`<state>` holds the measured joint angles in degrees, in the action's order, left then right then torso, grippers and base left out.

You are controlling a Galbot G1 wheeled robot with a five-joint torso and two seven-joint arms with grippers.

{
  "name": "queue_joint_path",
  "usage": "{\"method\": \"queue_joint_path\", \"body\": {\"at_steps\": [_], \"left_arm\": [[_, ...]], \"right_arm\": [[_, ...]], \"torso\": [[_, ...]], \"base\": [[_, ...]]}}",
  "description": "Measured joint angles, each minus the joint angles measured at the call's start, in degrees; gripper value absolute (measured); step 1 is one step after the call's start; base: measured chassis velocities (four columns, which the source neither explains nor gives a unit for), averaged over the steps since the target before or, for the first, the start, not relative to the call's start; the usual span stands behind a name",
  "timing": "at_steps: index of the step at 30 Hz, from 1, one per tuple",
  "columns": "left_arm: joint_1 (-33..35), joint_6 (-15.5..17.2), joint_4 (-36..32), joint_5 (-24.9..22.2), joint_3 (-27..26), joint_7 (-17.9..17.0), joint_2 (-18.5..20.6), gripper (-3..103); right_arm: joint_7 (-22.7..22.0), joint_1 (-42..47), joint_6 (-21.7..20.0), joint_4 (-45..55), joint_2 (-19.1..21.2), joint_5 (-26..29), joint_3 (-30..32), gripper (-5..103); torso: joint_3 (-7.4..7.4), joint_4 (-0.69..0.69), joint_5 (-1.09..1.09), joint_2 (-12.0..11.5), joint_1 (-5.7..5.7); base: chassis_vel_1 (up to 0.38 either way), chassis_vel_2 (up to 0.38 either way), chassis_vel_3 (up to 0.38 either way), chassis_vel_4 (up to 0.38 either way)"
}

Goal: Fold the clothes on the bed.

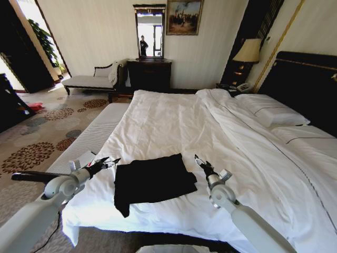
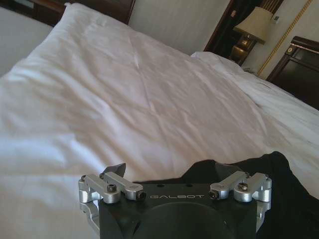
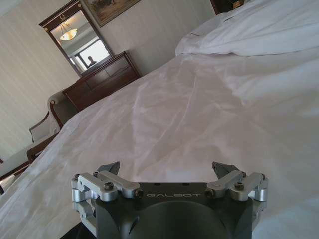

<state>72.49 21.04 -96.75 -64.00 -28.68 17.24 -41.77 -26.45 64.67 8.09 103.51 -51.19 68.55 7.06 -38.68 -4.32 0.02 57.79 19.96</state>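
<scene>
Clothes [image 1: 152, 180] folded into a dark, roughly rectangular bundle, lying flat near the foot edge of the bed [image 1: 174, 126], one loose flap trailing down toward the mattress edge on the robot's left. Black fabric, no lettering visible on the upturned side. White duvet [image 1: 253, 158] spread smooth across the mattress, wrinkled in places, with white pillows [image 1: 271, 113] stacked against the dark headboard [image 1: 310, 84].

Left gripper [image 1: 108, 163] poised just beside the left edge of the black bundle, jaws apart and holding nothing, arm reaching in over the bed's corner. From the left wrist, left gripper [image 2: 169, 172] seen with dark fingertips [image 2: 115, 169] spread wide, black cloth [image 2: 269, 194] lying directly beneath and beside them.

Right gripper [image 1: 201, 163] held just off the bundle's right edge, jaws likewise apart and empty, raised slightly above the duvet. From the right wrist, right gripper [image 3: 167, 169] open over bare white bedding, fingertips [image 3: 222, 168] clear of the fabric.

Beyond the bed: dark wooden dresser [image 1: 150, 74] with mirror [image 1: 150, 31], framed painting [image 1: 184, 17], white chaise longue [image 1: 92, 79], bedside lamp [image 1: 248, 51] and patterned carpet [image 1: 37, 142].
</scene>
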Motion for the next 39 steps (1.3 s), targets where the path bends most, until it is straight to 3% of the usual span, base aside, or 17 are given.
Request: {"method": "queue_joint_path", "body": {"at_steps": [5,13,14,22,23,27,31,34,37,39], "left_arm": [[-0.38,-0.01,3.70,0.02,0.62,1.38,-6.03,100],[-1.55,-0.65,6.77,0.68,1.07,2.45,-10.08,103],[-1.86,-0.75,7.36,0.64,1.05,2.45,-10.66,100],[-2.32,-2.56,7.13,0.59,-1.06,3.26,-10.32,94],[-2.10,-3.20,6.61,0.25,-1.98,3.84,-9.51,99],[-1.68,-4.11,7.13,0.55,-2.42,4.86,-8.52,100],[-1.37,-4.33,8.14,0.84,-1.93,5.65,-9.90,103],[-1.55,-4.25,9.33,1.65,-1.11,5.69,-11.57,101],[-2.57,-4.11,11.91,2.57,-0.27,5.12,-13.74,83],[-2.62,-4.21,12.17,2.71,-0.26,5.09,-13.88,78]], "right_arm": [[-0.21,-0.86,-0.10,-0.83,-0.11,-0.01,-0.51,100],[-0.39,-1.75,-0.20,-2.00,-0.08,0.06,-1.08,100],[-0.40,-1.87,-0.21,-2.19,-0.05,0.08,-1.19,100],[-0.41,-2.45,-0.24,-2.98,0.11,0.38,-1.29,100],[-0.41,-2.46,-0.24,-3.21,0.05,0.39,-1.27,100],[-0.36,-2.34,-0.25,-3.44,-0.09,0.32,-1.18,100],[-0.37,-2.41,-0.25,-3.52,-0.08,0.28,-1.11,100],[-0.46,-2.60,-0.25,-3.45,0.16,0.39,-1.11,100],[-0.64,-2.63,-0.30,-3.27,0.73,0.55,-0.85,100],[-0.65,-2.62,-0.30,-3.27,0.75,0.55,-0.81,100]], "torso": [[0.00,0.01,-0.02,0.00,0.00],[0.00,0.00,0.00,0.00,0.00],[0.00,0.00,-0.01,0.00,0.00],[0.00,0.00,-0.02,0.00,0.00],[0.00,-0.01,0.01,0.00,0.00],[0.00,0.01,0.00,0.00,0.00],[0.00,0.02,-0.01,0.00,0.00],[0.00,0.01,-0.02,0.00,0.00],[0.00,0.01,-0.02,0.00,0.00],[0.00,0.01,-0.01,0.00,0.00]], "base": [[0.000,0.000,0.000,0.000],[0.000,0.000,0.000,0.000],[0.000,0.000,0.000,0.000],[0.000,0.000,0.000,0.000],[0.000,0.000,0.000,0.000],[0.000,0.000,0.000,0.000],[0.000,0.000,0.000,0.000],[0.000,0.000,0.000,0.000],[0.000,0.000,0.000,0.000],[0.000,0.000,0.000,0.000]]}}
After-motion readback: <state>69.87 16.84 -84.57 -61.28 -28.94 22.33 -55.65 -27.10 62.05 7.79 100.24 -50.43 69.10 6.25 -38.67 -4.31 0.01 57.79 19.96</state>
